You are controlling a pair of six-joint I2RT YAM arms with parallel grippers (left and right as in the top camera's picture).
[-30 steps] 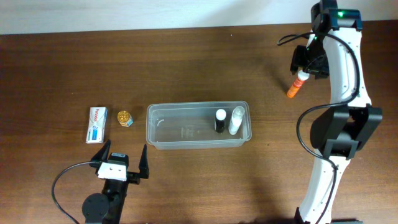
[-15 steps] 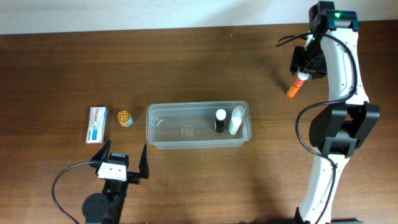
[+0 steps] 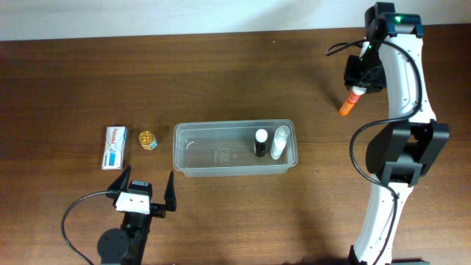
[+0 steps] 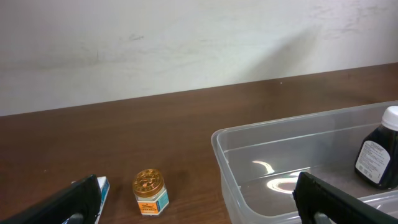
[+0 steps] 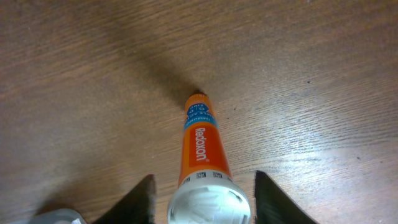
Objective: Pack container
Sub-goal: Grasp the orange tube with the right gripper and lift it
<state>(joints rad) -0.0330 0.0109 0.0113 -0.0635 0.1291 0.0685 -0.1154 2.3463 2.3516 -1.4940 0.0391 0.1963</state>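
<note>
The clear container [image 3: 221,152] [image 4: 298,122] stands mid-table, with a dark bottle [image 3: 260,142] [image 4: 377,159] and a white bottle [image 3: 280,142] upright at its right end. An orange tube [image 3: 347,104] [image 5: 200,140] with a white cap stands at the far right. My right gripper [image 3: 358,83] [image 5: 205,198] straddles the cap end; its fingers stand close on both sides, with a small gap on each, so it is open. My left gripper [image 3: 146,188] [image 4: 199,202] is wide open and holds nothing, in front of the container's left end.
A white-and-blue box [image 3: 114,146] [image 4: 101,185] and a small gold-lidded jar [image 3: 149,139] [image 4: 150,191] sit left of the container. A pale wall runs along the table's far edge. The right arm's white links rise along the right side.
My right gripper's fingers have narrowed around the tube's cap end. The tube, the container and my left arm have not moved.
</note>
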